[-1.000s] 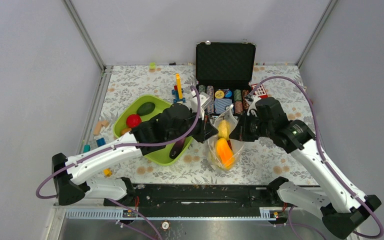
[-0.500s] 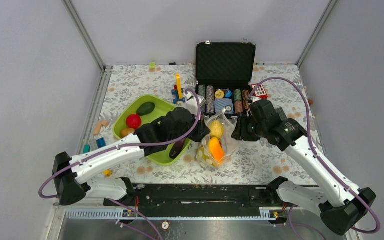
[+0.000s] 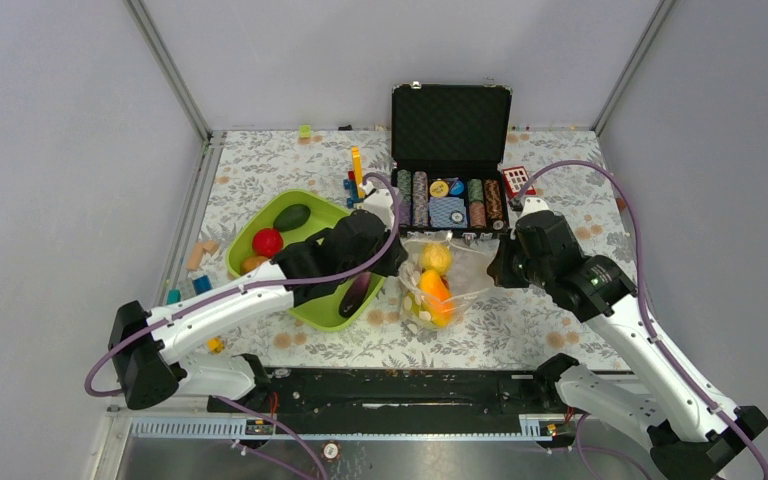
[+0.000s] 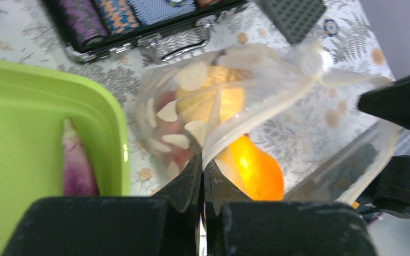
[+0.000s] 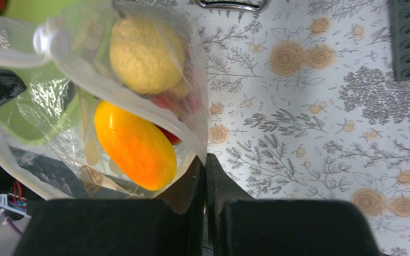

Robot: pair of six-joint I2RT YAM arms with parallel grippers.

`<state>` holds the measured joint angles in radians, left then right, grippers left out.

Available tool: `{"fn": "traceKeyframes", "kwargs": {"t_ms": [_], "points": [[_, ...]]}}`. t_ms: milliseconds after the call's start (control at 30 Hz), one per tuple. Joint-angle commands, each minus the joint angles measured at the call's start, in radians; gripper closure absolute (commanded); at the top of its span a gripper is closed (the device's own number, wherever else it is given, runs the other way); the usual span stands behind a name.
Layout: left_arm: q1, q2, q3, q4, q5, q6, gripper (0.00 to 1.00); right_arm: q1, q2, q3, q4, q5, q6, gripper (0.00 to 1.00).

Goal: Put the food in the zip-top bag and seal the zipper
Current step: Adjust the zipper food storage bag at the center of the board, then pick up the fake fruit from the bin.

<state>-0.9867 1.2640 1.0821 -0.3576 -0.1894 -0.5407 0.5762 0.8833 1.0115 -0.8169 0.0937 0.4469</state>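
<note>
Grip check: left gripper (image 4: 203, 176) has its fingers fully closed, pinching the bag (image 3: 468, 263) rim at bottom centre of the left wrist view. Right gripper (image 5: 205, 169) is closed the same way on the opposite rim, bottom centre of its view. The bag is stretched between them at the centre of the top view. Inside are the orange fruit (image 5: 133, 146), the yellow fruit (image 5: 144, 50) and something red underneath. Can't tell whether the zipper is closed.

Loading looks unfinished. The tray (image 4: 21, 138), left of the bag, holds the purple piece (image 4: 77, 168), red piece (image 3: 267, 241) and green piece (image 3: 292, 217).

To do it well:
- Hold both pinches firm and the rim level so nothing rolls out.
- Rest the bag on the table before either arm lets go to fetch.
- Seal last, with the tracks lined up before pressing.

The case (image 3: 450, 120), upper centre, is not involved.
</note>
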Motion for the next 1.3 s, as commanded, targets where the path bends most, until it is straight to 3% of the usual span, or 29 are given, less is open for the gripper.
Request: {"fn": "traceKeyframes", "kwargs": {"t_ms": [0, 67, 100, 133, 200, 233, 433, 633, 767, 900, 1133, 1267], "points": [[0.033, -0.054, 0.018, -0.055, -0.081, -0.003, 0.97, 0.004, 0.010, 0.040, -0.021, 0.086, -0.038, 1.00], [0.039, -0.065, 0.015, -0.070, -0.086, 0.008, 0.89, 0.004, 0.017, 0.037, -0.012, 0.077, -0.044, 1.00], [0.041, -0.070, 0.014, -0.074, -0.082, 0.015, 0.79, 0.005, 0.018, 0.034, -0.002, 0.061, -0.049, 1.00], [0.043, -0.074, 0.013, -0.075, -0.071, 0.023, 0.61, 0.004, 0.013, 0.031, 0.011, 0.038, -0.058, 1.00], [0.045, -0.081, 0.013, -0.066, -0.029, 0.045, 0.14, 0.004, 0.002, 0.028, 0.037, -0.032, -0.067, 1.00], [0.048, -0.088, 0.015, -0.062, -0.017, 0.050, 0.03, 0.005, -0.002, 0.032, 0.045, -0.071, -0.067, 1.00], [0.079, -0.146, 0.006, -0.075, -0.134, 0.014, 0.01, 0.004, 0.010, 0.040, 0.098, -0.200, -0.071, 1.00], [0.260, -0.250, -0.114, -0.104, -0.242, -0.170, 0.01, 0.005, 0.057, 0.071, 0.113, -0.239, -0.073, 1.00], [0.345, -0.362, -0.187, -0.080, -0.250, -0.183, 0.01, 0.005, 0.064, 0.070, 0.126, -0.237, -0.073, 1.00], [0.396, -0.415, -0.201, -0.138, -0.359, -0.218, 0.01, 0.004, 0.075, 0.071, 0.137, -0.253, -0.070, 1.00], [0.600, -0.253, -0.226, -0.105, -0.452, -0.211, 0.01, 0.005, 0.074, 0.059, 0.139, -0.248, -0.067, 1.00], [0.722, -0.103, -0.196, -0.019, -0.387, -0.133, 0.01, 0.004, 0.069, 0.055, 0.139, -0.242, -0.070, 1.00]]}}
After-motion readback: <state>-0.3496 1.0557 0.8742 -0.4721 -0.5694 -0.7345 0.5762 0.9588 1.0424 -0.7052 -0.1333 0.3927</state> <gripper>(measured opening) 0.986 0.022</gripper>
